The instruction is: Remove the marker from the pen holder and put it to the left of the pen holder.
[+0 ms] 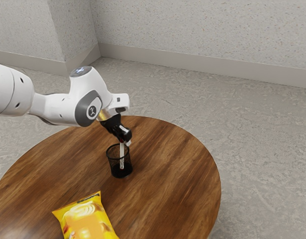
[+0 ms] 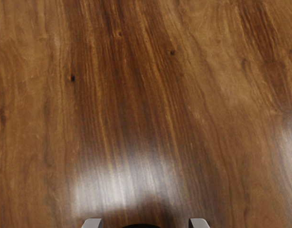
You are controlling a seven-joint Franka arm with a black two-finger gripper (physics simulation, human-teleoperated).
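Observation:
My gripper is just above the black mesh pen holder in the exterior view, pointing down at a slant. A white marker stands nearly upright inside the holder, its top rising above the rim close to the fingertips. In the wrist view the gripper has its two grey fingertips wide apart. Between them shows a dark curved edge; I cannot tell whether it belongs to the holder or the marker.
A yellow snack bag lies on the round wooden table, nearer the exterior view's bottom edge than the holder. The table's curved edge runs behind the holder and round to the exterior view's right.

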